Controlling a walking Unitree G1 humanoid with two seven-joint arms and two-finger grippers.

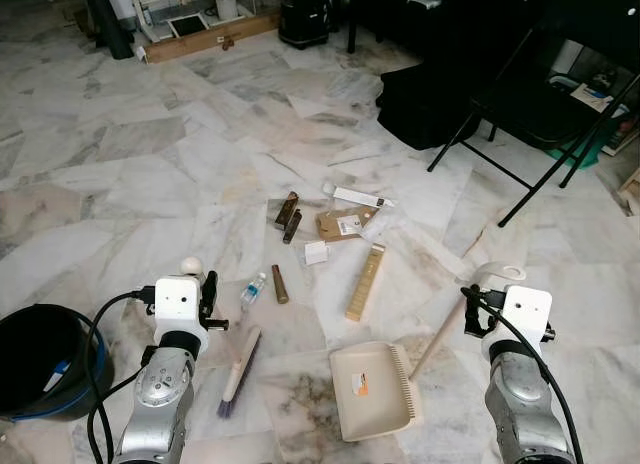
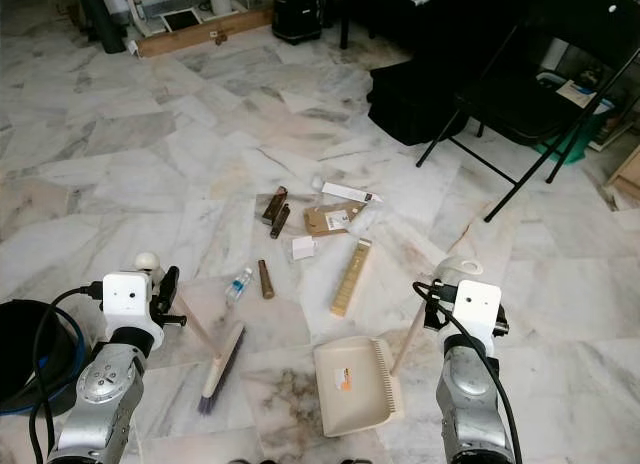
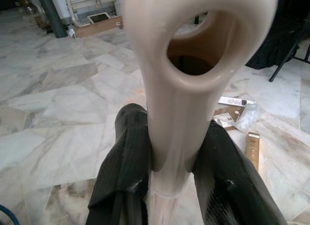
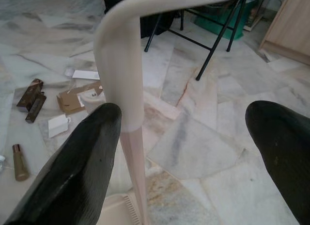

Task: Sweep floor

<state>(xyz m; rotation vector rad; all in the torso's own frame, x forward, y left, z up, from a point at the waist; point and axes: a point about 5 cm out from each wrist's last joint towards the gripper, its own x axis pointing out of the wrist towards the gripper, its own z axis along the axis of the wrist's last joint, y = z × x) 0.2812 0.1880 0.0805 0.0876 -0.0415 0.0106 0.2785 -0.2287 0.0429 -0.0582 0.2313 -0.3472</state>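
My left gripper (image 3: 172, 137) is shut on the cream looped handle of a broom (image 3: 193, 36). The broom's brush head (image 1: 238, 374) rests on the marble floor in front of me. A cream dustpan (image 1: 372, 389) lies flat to the right of the brush head, and its long handle (image 1: 440, 334) slants up to my right gripper (image 4: 189, 118). That gripper is open, with the curved handle top (image 4: 121, 65) leaning against one finger (image 4: 82, 157). Litter lies beyond the dustpan: a small water bottle (image 1: 252, 289), a brown tube (image 1: 280, 284), a long wooden box (image 1: 365, 282), torn cardboard (image 1: 345, 224) and white paper (image 1: 316, 252).
A black bucket (image 1: 40, 359) stands at my near left, with a cable running to my left arm. A black folding chair (image 1: 560, 74) and a black bag (image 1: 430, 99) stand at the far right. A wooden plank (image 1: 210, 36) and a dark bin (image 1: 303, 14) are at the back.
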